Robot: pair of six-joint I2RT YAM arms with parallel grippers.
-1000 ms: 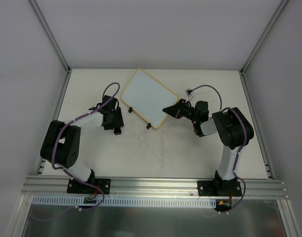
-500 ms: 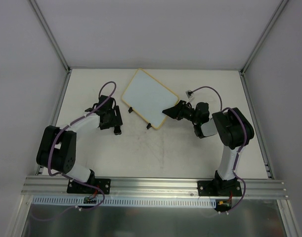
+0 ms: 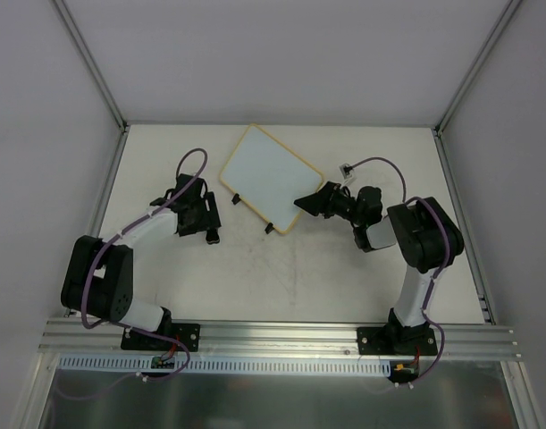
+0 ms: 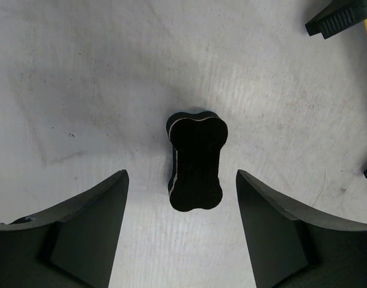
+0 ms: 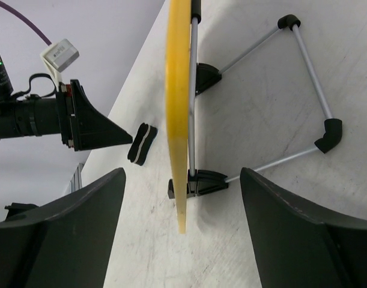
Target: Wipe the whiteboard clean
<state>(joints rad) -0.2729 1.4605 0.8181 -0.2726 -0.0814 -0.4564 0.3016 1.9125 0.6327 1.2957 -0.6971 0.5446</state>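
Whiteboard (image 3: 271, 177) sits on the table (image 3: 281, 286) at the far middle, turned at an angle, with one corner pointing toward the right arm. Its face reads plain white from above inside a thin yellow frame. Two black clips (image 3: 238, 198) sit on its near-left edge. Right gripper (image 3: 301, 202) is at the board's near-right corner. In the right wrist view the fingers (image 5: 63, 240) stand spread, with the frame's yellow edge seen end-on between them. There is a gap on each side and no contact, so nothing is pinched. The same view shows a thin wire stand (image 5: 327, 133) with black corner pieces, joined to the board at the clips, on the side of the board facing the table. Whether it lifts the board cannot be told. Left gripper (image 3: 210, 227) is left of the board, well apart from it and pointing down at the table. A small black bone-shaped block (image 4: 195, 161) lies flat on the table between its fingers (image 4: 87, 231). They are spread wide, with bare table on both sides of the block, touching neither. The table surface under the left wrist is scuffed and speckled.
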